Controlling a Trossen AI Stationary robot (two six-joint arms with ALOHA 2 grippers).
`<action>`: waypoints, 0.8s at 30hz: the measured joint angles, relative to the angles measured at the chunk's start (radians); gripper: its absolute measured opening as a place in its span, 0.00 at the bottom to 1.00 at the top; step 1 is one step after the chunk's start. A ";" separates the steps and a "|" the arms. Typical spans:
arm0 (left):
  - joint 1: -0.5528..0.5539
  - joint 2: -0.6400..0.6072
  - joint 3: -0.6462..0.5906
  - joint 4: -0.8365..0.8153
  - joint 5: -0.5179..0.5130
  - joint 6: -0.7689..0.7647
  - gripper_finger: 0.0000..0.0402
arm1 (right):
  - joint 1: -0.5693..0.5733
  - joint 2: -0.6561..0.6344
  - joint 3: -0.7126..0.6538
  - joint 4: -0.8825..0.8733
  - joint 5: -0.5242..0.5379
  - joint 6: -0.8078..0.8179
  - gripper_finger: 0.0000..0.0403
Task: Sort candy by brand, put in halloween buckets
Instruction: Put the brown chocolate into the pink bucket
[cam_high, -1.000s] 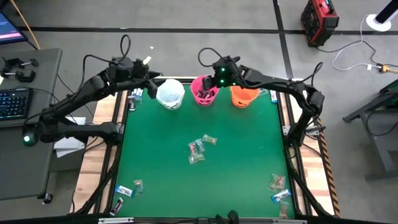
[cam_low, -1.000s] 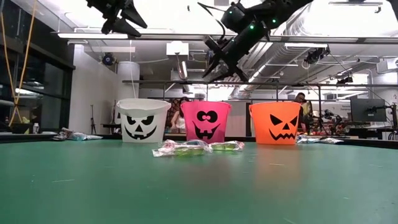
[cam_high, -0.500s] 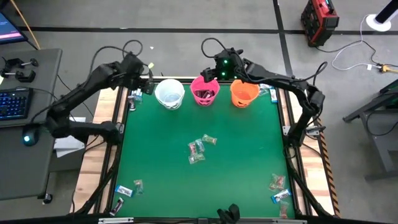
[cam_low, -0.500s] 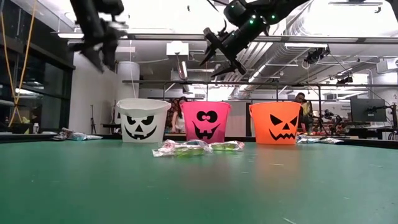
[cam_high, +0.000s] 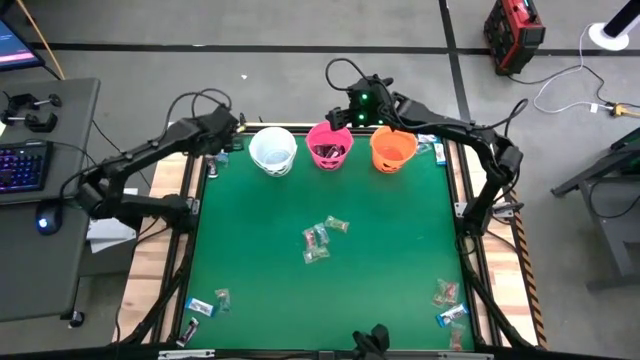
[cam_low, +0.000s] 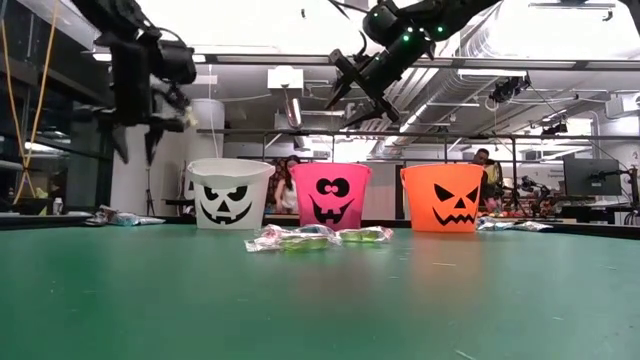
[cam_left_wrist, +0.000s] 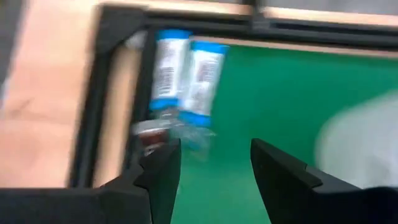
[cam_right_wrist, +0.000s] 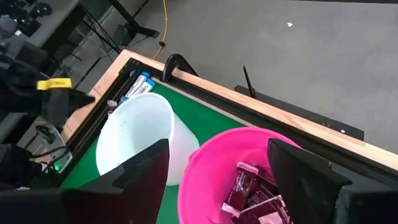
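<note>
Candy (cam_left_wrist: 183, 78): two blue-ended packs | side by side | long axes parallel

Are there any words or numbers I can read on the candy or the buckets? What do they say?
No readable words or numbers anywhere.
White bucket, pink bucket, orange bucket: only painted pumpkin faces, no letters.
Blue-and-white candy wrappers: print is there, too blurred to read.
Dark red candy in the pink bucket: print too small to read.
Candy in the table's middle: too small to read.
</note>
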 joint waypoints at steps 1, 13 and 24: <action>-0.010 -0.006 -0.024 0.025 -0.028 -0.044 0.45 | -0.002 0.000 0.000 -0.003 0.000 0.000 0.65; -0.179 -0.029 -0.259 0.110 -0.202 -0.484 0.45 | -0.037 0.000 0.000 -0.029 -0.026 0.000 0.65; 0.005 0.055 -0.384 0.352 -0.154 -0.399 0.45 | -0.050 -0.001 0.000 -0.033 -0.049 0.000 0.65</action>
